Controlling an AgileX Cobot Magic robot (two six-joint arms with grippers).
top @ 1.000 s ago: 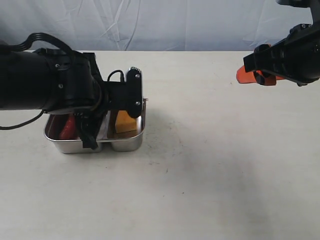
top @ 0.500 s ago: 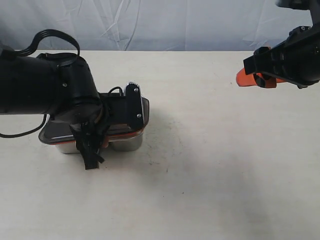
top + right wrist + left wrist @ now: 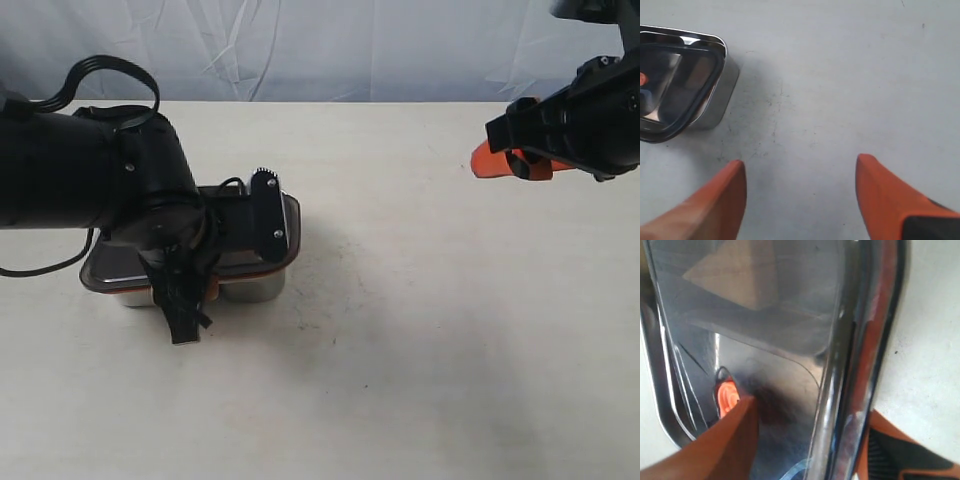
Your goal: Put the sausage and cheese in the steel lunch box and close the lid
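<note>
The dark smoky lid [image 3: 108, 266] lies on the steel lunch box [image 3: 256, 286] at the left of the table, under my left arm [image 3: 120, 190]. My left gripper [image 3: 811, 407] is open. One finger [image 3: 725, 445] sits over the lid's top by the orange valve [image 3: 728, 397]. The other finger [image 3: 890, 450] is outside the rim, so the lid's edge runs between the jaws. A dim pale wedge, the cheese [image 3: 740, 277], shows through the lid. The sausage is hidden. My right gripper [image 3: 503, 160] hangs open and empty over the far right of the table.
The right wrist view shows the lidded box [image 3: 722, 97] off to one side, and bare pale table [image 3: 840, 75] under the right gripper [image 3: 800, 162]. A wrinkled white backdrop [image 3: 300, 50] stands behind the table's far edge.
The lid has come down onto the box and now covers the sausage and cheese that lay open to view a second ago. The left jaws have opened. The right arm has barely moved.
</note>
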